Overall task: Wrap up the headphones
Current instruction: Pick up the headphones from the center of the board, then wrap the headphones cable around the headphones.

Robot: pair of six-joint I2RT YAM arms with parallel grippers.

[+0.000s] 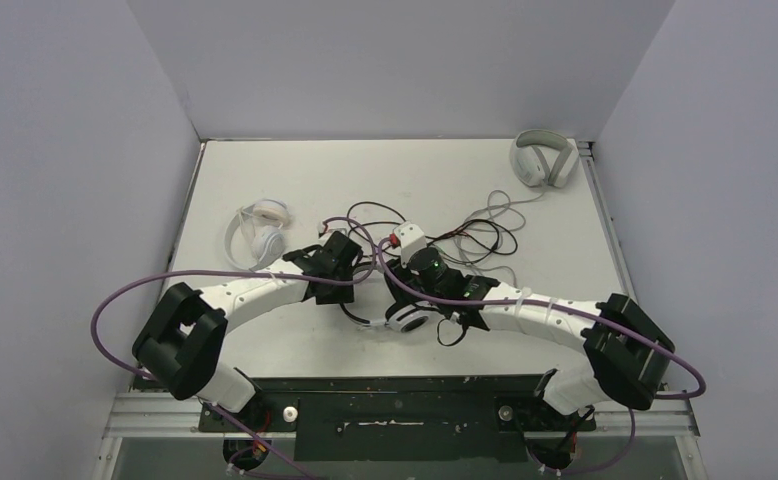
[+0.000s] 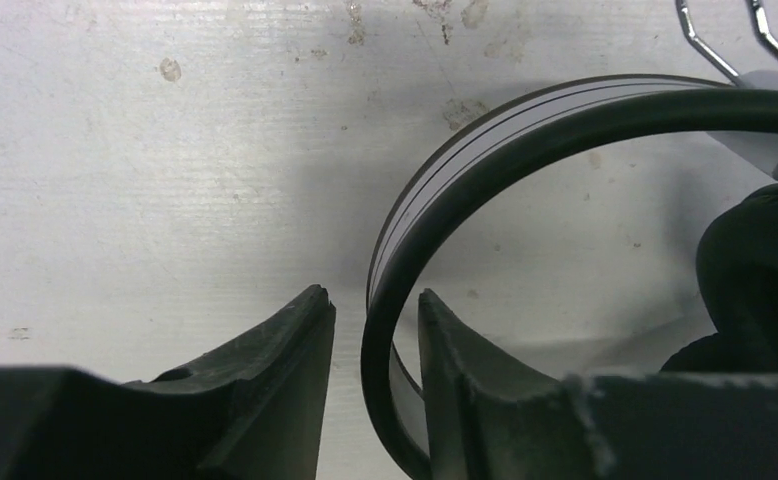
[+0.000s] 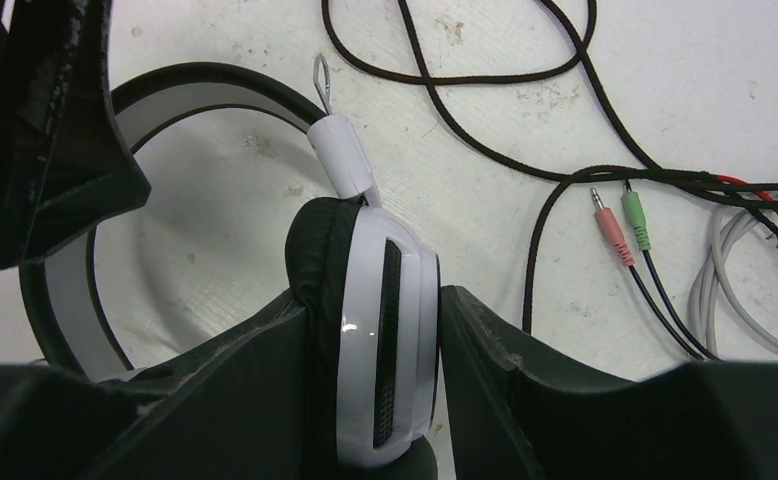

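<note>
Right hand (image 3: 373,300) clenches the earcup (image 3: 390,320); left hand (image 2: 373,295) straddles the headband (image 2: 565,122), not yet pinching it. Close squarely on it, keeping the cable (image 3: 465,79) clear.

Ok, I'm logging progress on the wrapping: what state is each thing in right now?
Headset: one earcup clamped by the right gripper.
Headband: between the jaws of the left gripper, not clamped.
Black cable: loose, sprawled unwrapped.
Plugs: lying free on the table.
White pair: lying untouched.
Grey pair: far corner, grey cable trailing.
</note>
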